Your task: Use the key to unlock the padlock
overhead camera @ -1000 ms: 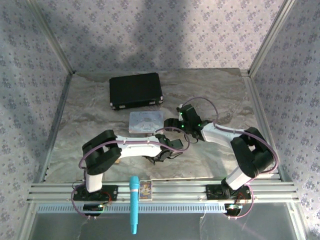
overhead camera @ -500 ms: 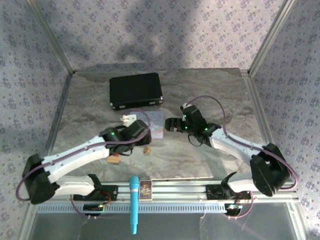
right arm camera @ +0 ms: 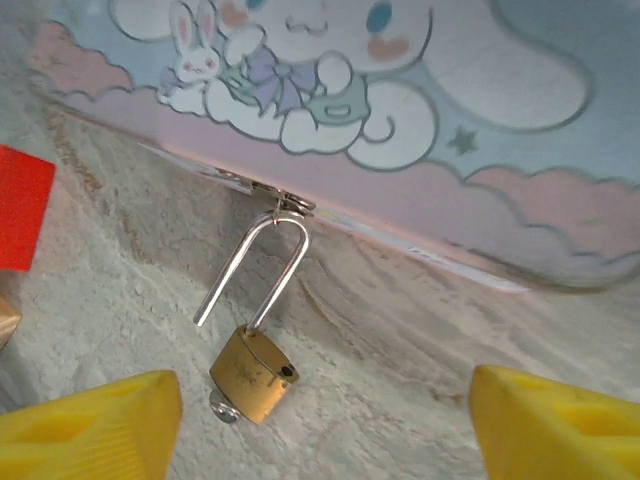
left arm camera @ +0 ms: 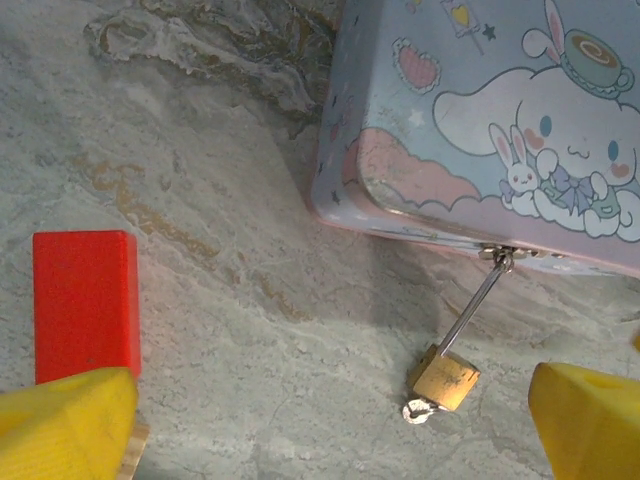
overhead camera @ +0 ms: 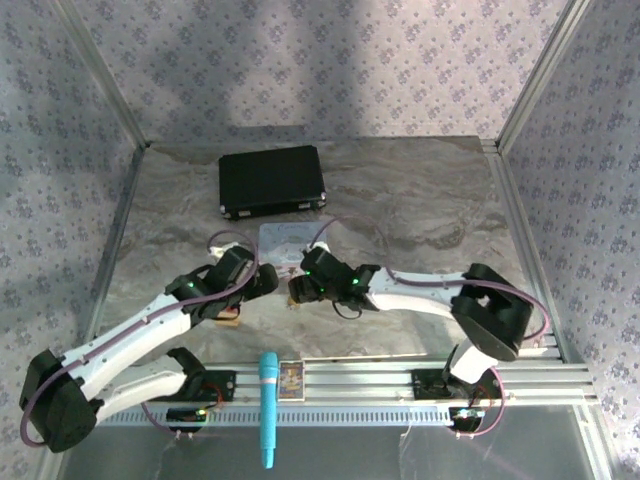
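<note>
Pose: left arm (overhead camera: 140,330) stretched low, forward-right; right arm (overhead camera: 420,293) bent at elbow, reaching left. Near each other: left gripper (left arm camera: 330,440), right gripper (right arm camera: 325,430), both spread wide, empty.

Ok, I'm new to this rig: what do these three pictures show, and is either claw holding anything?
These are two robot arms, each with a two-finger gripper. One picture looks down from behind them; the others come from wrist cameras, where the yellow wedges are the fingers. The left gripper and right gripper are both open, holding nothing. Both look down on the brass padlock, lying on the marbled table with its shackle through the latch of a pale blue tin; the silvery key seems to sit at its base. A red block lies nearby, a black case farther back.
</note>
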